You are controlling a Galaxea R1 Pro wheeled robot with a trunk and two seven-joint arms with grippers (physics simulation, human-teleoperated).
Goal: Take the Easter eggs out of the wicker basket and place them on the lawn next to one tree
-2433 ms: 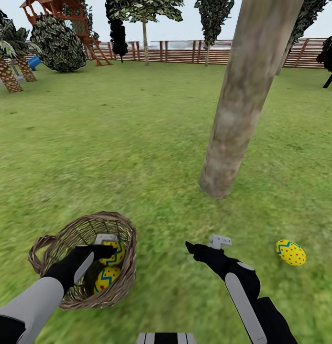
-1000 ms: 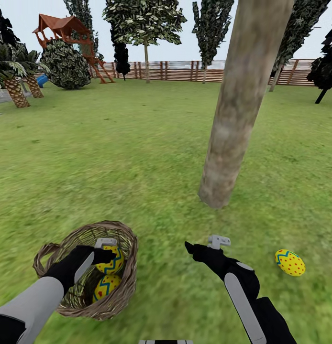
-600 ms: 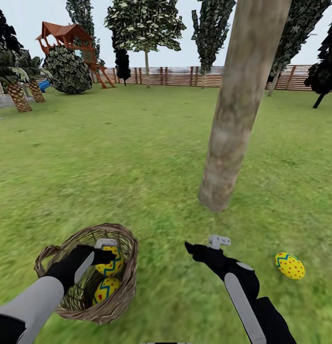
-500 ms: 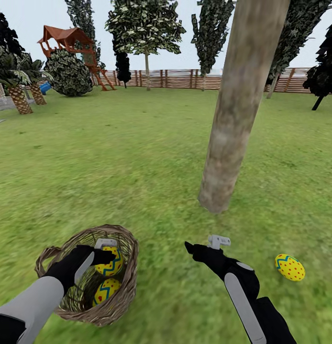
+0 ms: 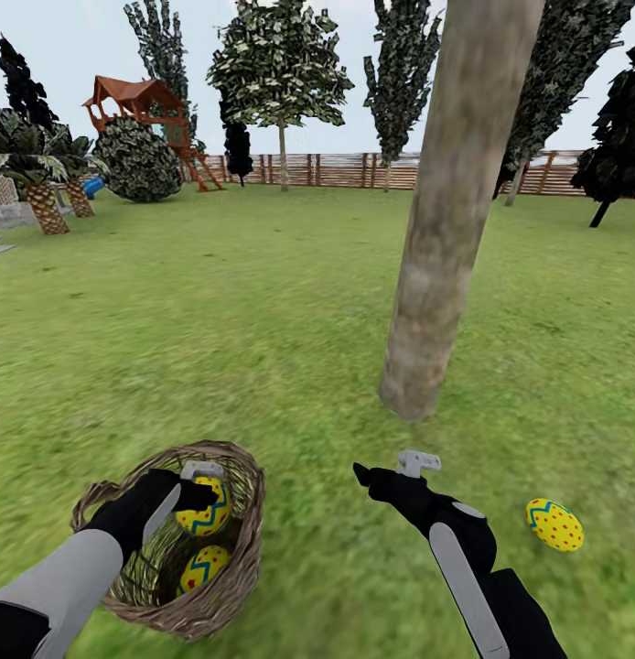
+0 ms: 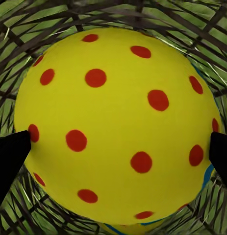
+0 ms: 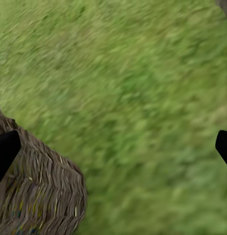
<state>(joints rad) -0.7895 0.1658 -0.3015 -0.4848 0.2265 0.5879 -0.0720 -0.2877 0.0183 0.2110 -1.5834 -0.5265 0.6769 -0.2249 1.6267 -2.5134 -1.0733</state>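
Observation:
My left gripper [image 5: 203, 494] is shut on a yellow Easter egg [image 5: 206, 514] with red dots, held inside the wicker basket [image 5: 249, 480]. In the left wrist view the egg [image 6: 118, 122] sits between the black fingertips [image 6: 10, 152], wicker behind it. A second egg [image 5: 203, 566] lies in the basket's bottom. A third egg [image 5: 554, 524] rests on the lawn [image 5: 263, 320] at the right, near the tree [image 5: 436, 275]. My right gripper [image 5: 389, 467] hangs open over grass, with nothing between its fingers [image 7: 5, 152]; the basket's wall [image 7: 39, 191] is beside it.
The thick grey-tan trunk rises just ahead of my right arm. Far off stand a slat fence [image 5: 354, 169], a wooden play tower [image 5: 144, 101], palms [image 5: 43, 197], a bush and dark columnar trees. Open grass lies between me and them.
The whole view has shifted, with horizon and basket sliding downward in the picture, so the camera has moved. The held egg now sits higher relative to the basket. The right arm looks unchanged.

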